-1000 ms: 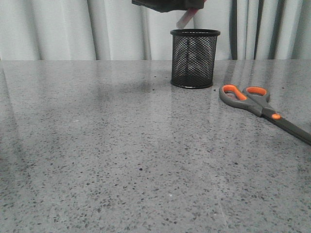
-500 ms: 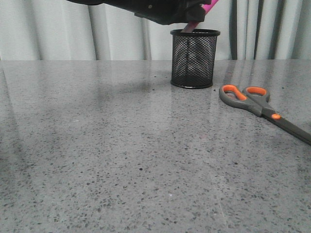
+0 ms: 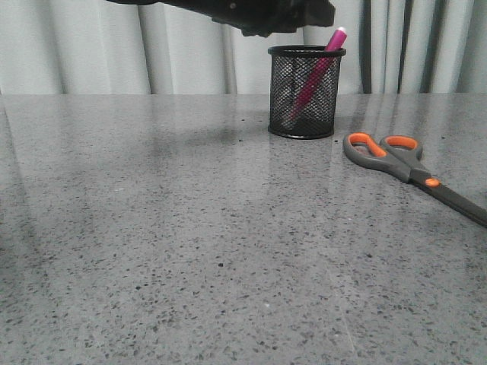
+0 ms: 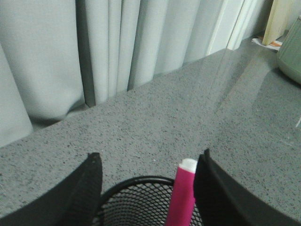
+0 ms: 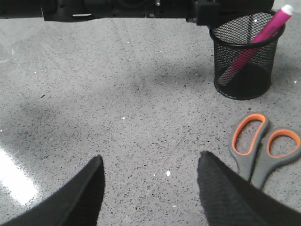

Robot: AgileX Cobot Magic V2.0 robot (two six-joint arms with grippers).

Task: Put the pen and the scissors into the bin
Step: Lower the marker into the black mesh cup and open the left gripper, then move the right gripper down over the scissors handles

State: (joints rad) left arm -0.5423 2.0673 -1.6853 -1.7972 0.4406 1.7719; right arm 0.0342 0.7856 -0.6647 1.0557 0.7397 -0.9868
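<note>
Pen (image 3: pixel 313 74) tilted inside bin (image 3: pixel 306 99)

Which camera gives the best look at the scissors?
The front view: the scissors lie there almost whole, handles, pivot and most of the blades. The right wrist view shows only the handles. The left wrist view shows none of them.

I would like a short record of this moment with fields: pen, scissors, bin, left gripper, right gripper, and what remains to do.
pen: pink pen in the bin, leaning, top above the rim
scissors: scissors flat on the table, beside the bin, untouched
bin: black mesh bin, upright
left gripper: left gripper open above the bin, holding nothing
right gripper: right gripper open, empty, over the table
remaining: scissors not yet in bin
</note>
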